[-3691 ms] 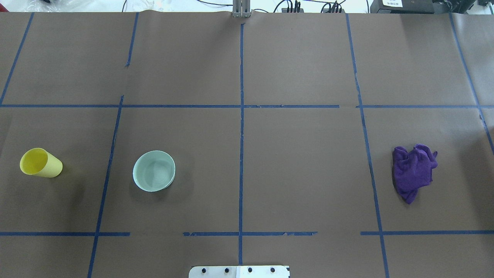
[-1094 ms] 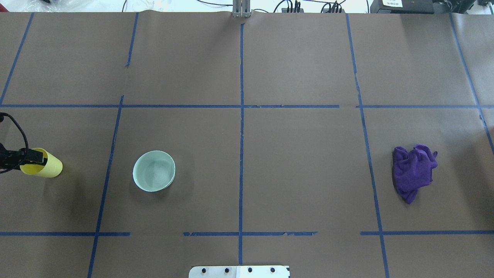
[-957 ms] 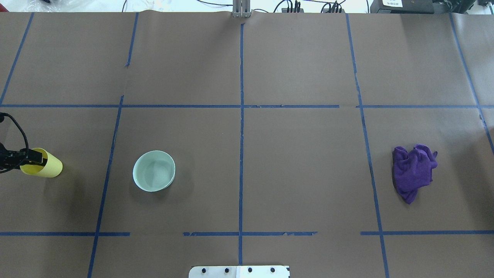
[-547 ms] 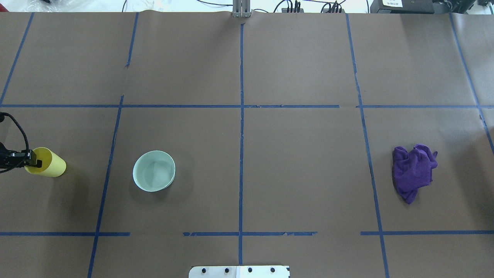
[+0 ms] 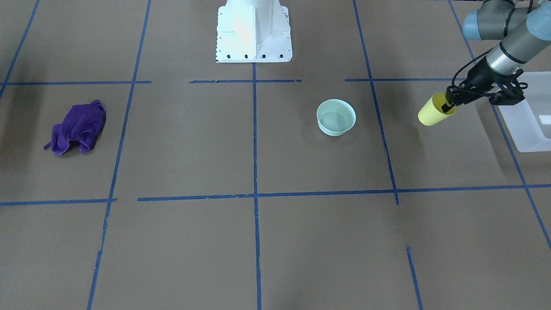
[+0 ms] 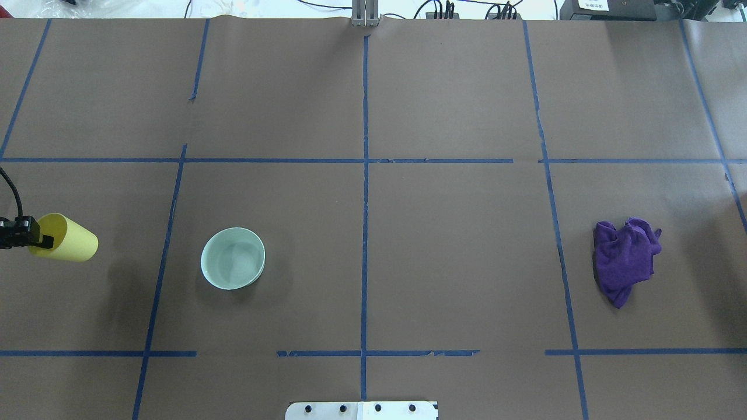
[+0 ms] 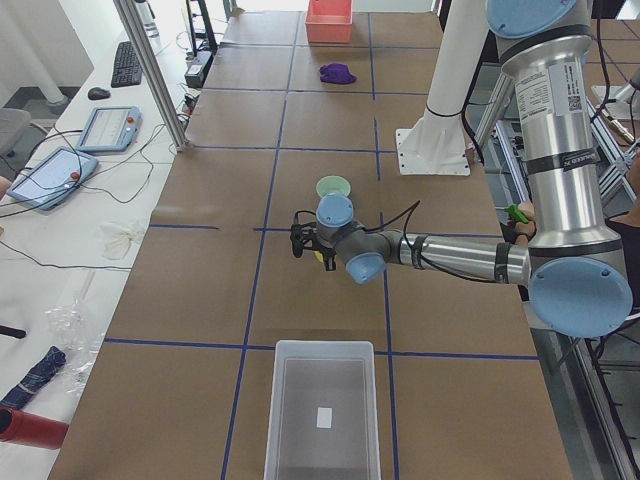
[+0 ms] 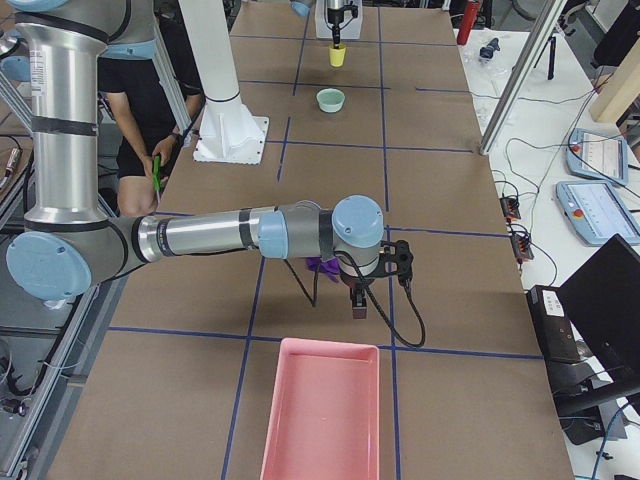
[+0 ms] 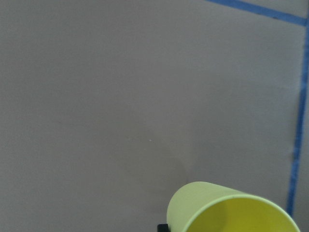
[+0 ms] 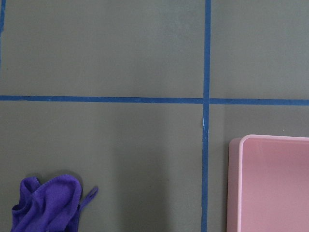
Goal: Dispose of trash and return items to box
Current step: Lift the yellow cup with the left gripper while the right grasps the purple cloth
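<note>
1. The largest change is in height: against the overhead view half a second ago, the yellow cup (image 6: 69, 240) now sits a little farther up that view, and its shadow falls well apart from it on the bench (image 6: 455, 251), so it appears to have been lifted clear, though no view shows the gap under it plainly
2. For the task, I judge this to mean the pick is done and the carry to the box (image 5: 518, 129) comes next; nothing has been returned or thrown away yet
3. The box lies at the bench's end on the robot's left, near the left end effector (image 5: 447, 104) on the side away from the bowl; it holds only a small white label
4. The purple cloth (image 6: 625, 259) lies crumpled far across the bench, near the right end effector (image 8: 358, 305); whether that one is clenched or released I cannot tell
5. The mint bowl (image 6: 233, 258) stands upright, untouched, well apart from the left end effector, beyond the cup
6. The cup is grasped at its rim, one finger inside the mouth and one outside, the left end effector clenched on the wall; it hangs roughly upright, base pointing down to the bench
</note>
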You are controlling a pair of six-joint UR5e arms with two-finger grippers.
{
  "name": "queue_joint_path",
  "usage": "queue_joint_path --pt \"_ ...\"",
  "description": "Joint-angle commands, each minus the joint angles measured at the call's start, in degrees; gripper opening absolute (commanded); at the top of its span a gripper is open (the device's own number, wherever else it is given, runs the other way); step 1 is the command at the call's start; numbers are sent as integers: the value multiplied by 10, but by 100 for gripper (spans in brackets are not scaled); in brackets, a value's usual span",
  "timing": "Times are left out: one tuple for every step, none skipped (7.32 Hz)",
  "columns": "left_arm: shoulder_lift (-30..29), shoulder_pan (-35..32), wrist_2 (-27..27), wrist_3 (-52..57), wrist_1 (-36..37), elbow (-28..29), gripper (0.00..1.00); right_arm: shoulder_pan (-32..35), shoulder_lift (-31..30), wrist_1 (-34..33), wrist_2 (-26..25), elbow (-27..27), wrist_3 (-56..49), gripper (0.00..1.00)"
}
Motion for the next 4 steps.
queue_joint_path --pt "1 -33 -11 27 49 -46 0 -67 -6 63 -4 3 104 100" --pt "-1 -47 10 78 111 -80 0 -110 -9 140 -12 3 206 100" --pt "-6 -68 38 131 172 -107 0 -156 -43 247 -33 3 300 100" --pt "-16 -103 41 176 199 -109 0 -196 -57 320 -45 3 403 100"
